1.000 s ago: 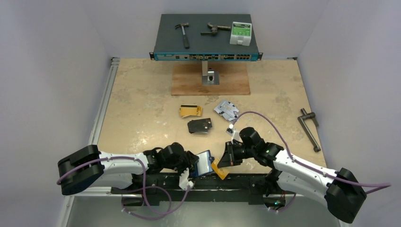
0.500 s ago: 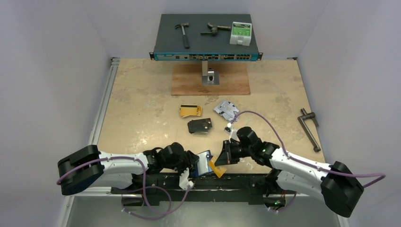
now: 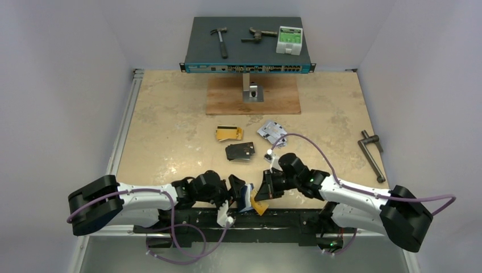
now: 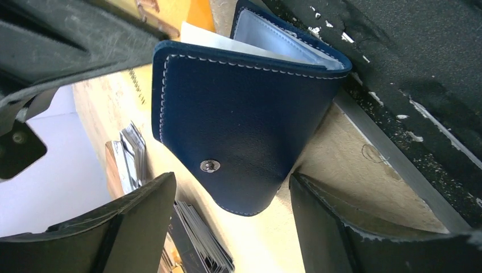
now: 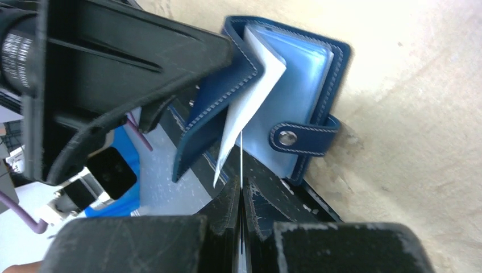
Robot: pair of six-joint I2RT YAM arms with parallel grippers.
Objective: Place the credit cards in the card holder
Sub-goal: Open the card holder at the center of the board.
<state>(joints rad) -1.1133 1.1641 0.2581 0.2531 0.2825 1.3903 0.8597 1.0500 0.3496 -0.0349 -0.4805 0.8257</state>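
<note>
Navy leather fills the left wrist view: the card holder (image 4: 239,125) stands on edge at the near rim of the table (image 3: 170,131), its stitched cover and snap stud facing the camera, its back close to the black rail (image 4: 409,85) along the table's edge. The left gripper (image 4: 230,185) has its fingers (image 4: 131,227) spread wide, one on each side of the holder's lower end; in that view there is a gap on both sides. From the right wrist, the holder is partly open, clear pockets and a white slip showing between the covers, the snap tab hanging loose. The right gripper (image 5: 241,190) has its fingers pressed together on a gold card (image 3: 259,206), pinched edge-on just in front of the holder's open mouth. Farther out on the table lie the other gold cards (image 3: 229,133), the black cards (image 3: 240,151) and the silver-grey cards (image 3: 271,132), well apart from the holder. Beyond them sit a wooden board (image 3: 227,96) and a network switch (image 3: 248,54) bearing a hammer (image 3: 219,41).
</note>
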